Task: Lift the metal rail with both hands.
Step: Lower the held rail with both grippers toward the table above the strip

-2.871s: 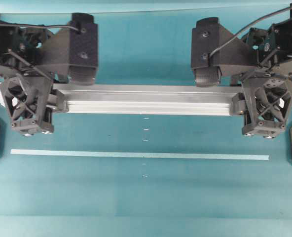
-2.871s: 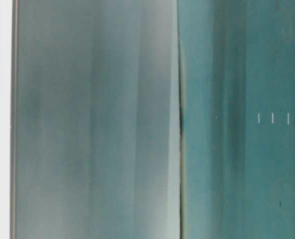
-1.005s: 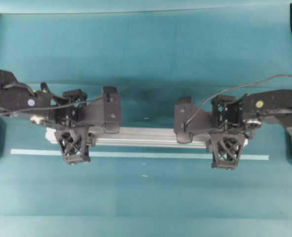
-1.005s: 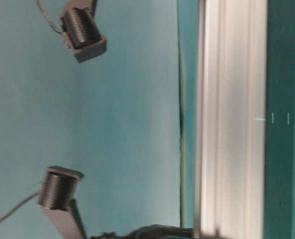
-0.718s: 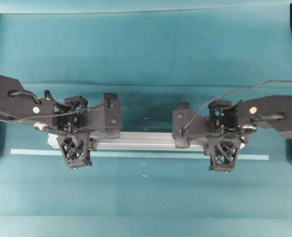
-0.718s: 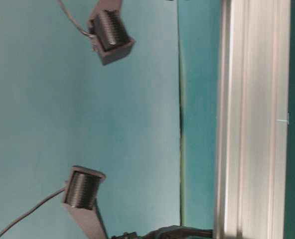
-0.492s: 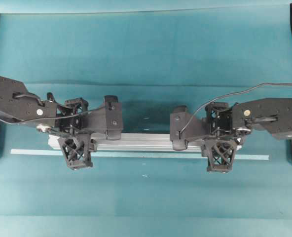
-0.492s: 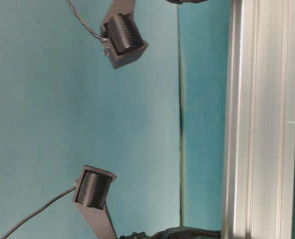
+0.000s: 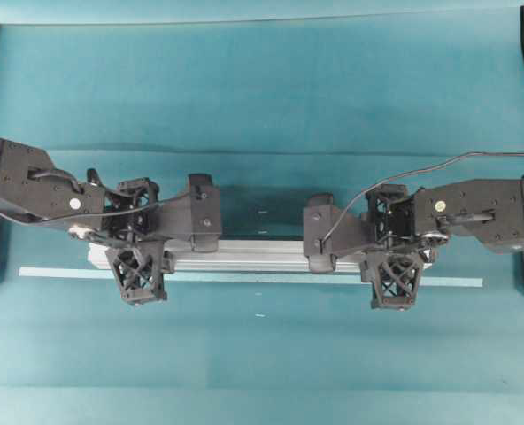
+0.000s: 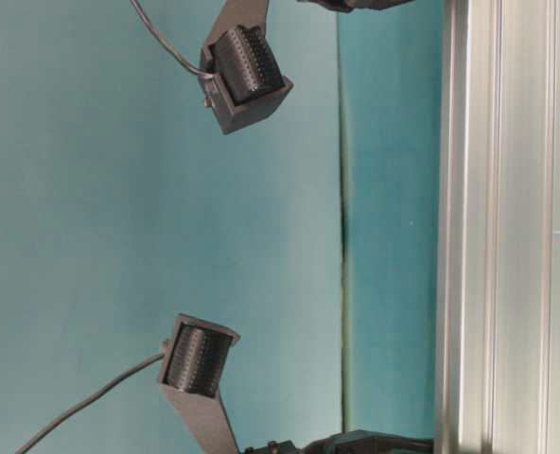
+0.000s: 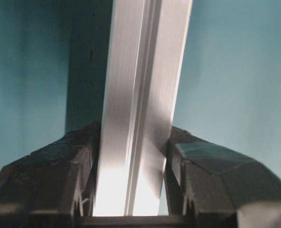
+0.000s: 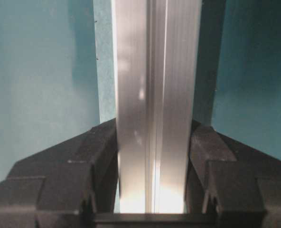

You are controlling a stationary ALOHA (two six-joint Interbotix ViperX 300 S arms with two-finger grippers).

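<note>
Left claw (image 9: 138, 257) clenched on the rail (image 9: 253, 255) near its left end; in the left wrist view both fingers (image 11: 60, 175) press the bar's sides. Right claw (image 9: 395, 261) likewise clamped on the rail near its right end, fingers (image 12: 79, 171) tight against it. Rail runs left-right across mid-counter (image 9: 262, 106), just behind the tape strip (image 9: 58, 273). Whether it touches the counter: can't tell.
</note>
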